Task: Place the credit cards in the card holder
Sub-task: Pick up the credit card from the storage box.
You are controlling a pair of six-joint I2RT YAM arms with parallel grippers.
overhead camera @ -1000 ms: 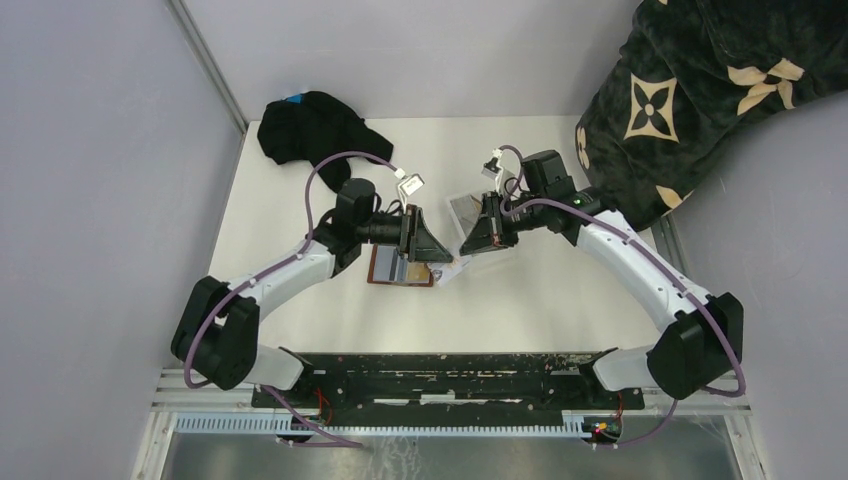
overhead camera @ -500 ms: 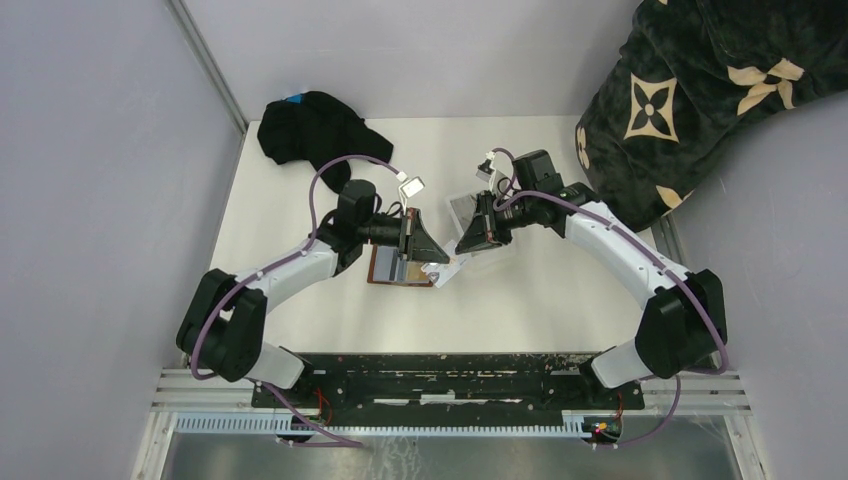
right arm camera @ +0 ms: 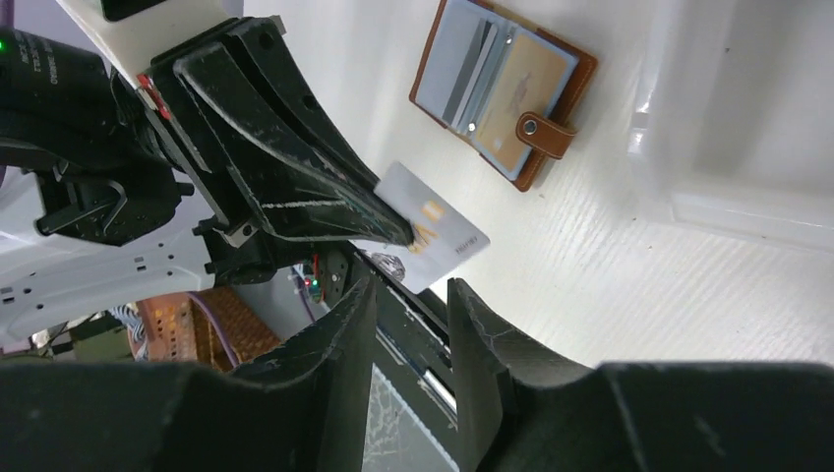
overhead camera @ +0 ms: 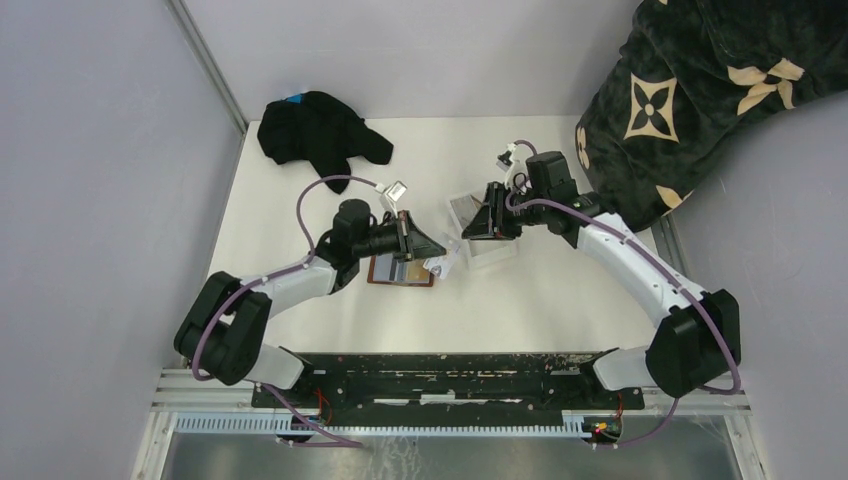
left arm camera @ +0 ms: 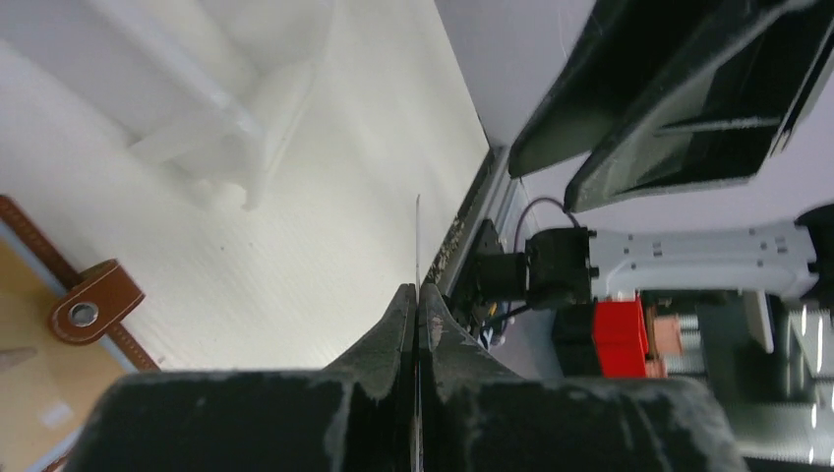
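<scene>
Right wrist view has the action: the left gripper (right arm camera: 395, 229) is pinched tight on a pale grey plastic credit card (right arm camera: 445, 234), gripping one end while the rest juts out free over the white table (overhead camera: 520, 310). The brown leather card holder (right arm camera: 549, 135) lies open and flat at the card's 1 o'clock, apart from it. Its snap tab is on the side nearest the clear plastic tray (right arm camera: 747, 211), and there are cards in its slots. The right gripper (right arm camera: 405, 324) has its jaws parted with nothing between them. Top view shows bare tabletop at the holder's 6 o'clock and a crumpled black cloth (overhead camera: 315, 130) well off at 11 o'clock.
</scene>
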